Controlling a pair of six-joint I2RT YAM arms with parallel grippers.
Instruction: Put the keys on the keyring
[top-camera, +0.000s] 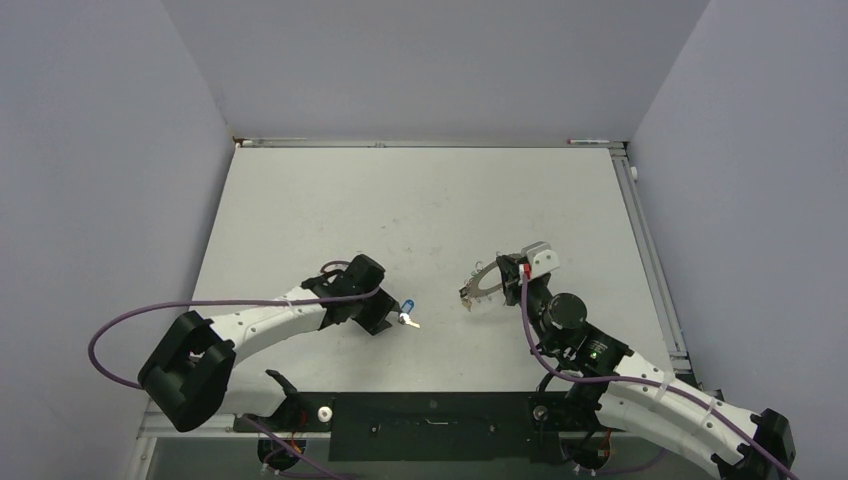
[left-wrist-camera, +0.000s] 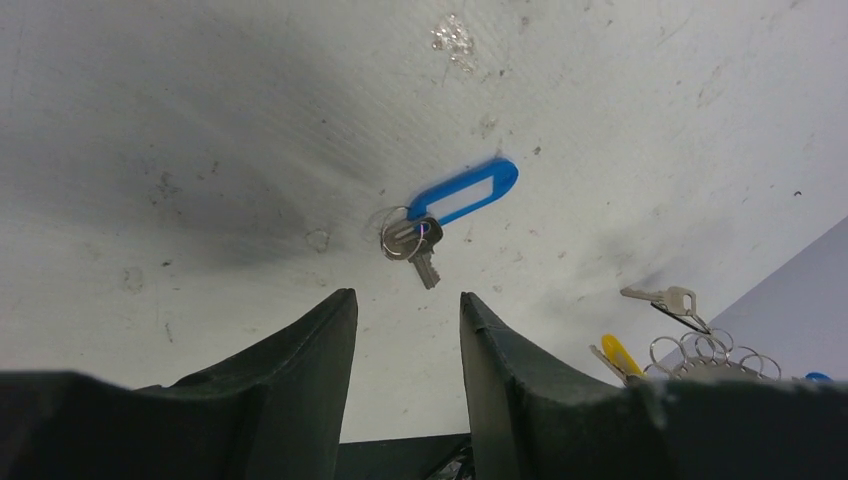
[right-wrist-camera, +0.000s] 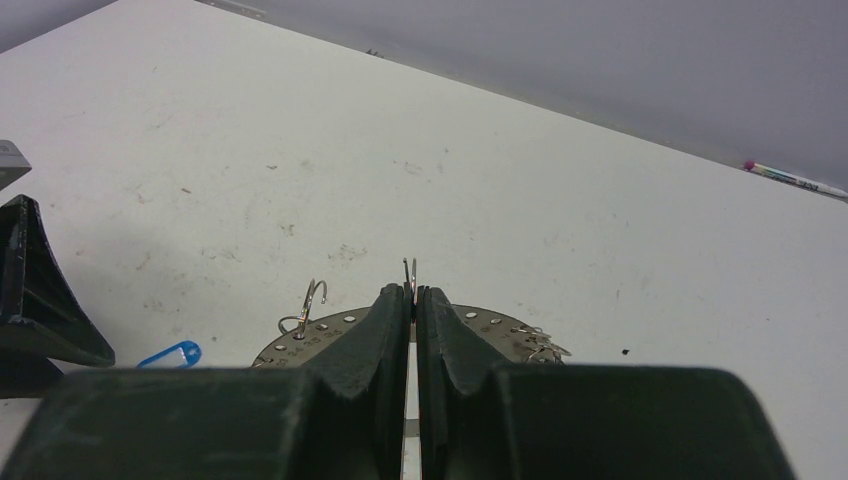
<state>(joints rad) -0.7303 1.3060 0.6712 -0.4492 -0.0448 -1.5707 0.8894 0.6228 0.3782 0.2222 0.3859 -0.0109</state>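
Observation:
The loose key with a blue tag (left-wrist-camera: 462, 192) lies flat on the white table, just beyond my left gripper (left-wrist-camera: 405, 296), which is open and empty. It also shows in the top view (top-camera: 408, 315), right of my left gripper (top-camera: 387, 318). The keyring (top-camera: 487, 281), a flat grey metal disc with holes, small wire hooks and keys, is held above the table by my right gripper (top-camera: 513, 277). In the right wrist view the right gripper (right-wrist-camera: 411, 291) is shut on a thin wire hook standing up from the keyring (right-wrist-camera: 490, 322). Keys and a yellow tag (left-wrist-camera: 620, 355) show at the left wrist view's lower right.
The white table (top-camera: 420, 200) is walled by grey panels on three sides. A pen (right-wrist-camera: 790, 180) lies along the far edge. A black bar (top-camera: 430, 420) spans the near edge between the arm bases.

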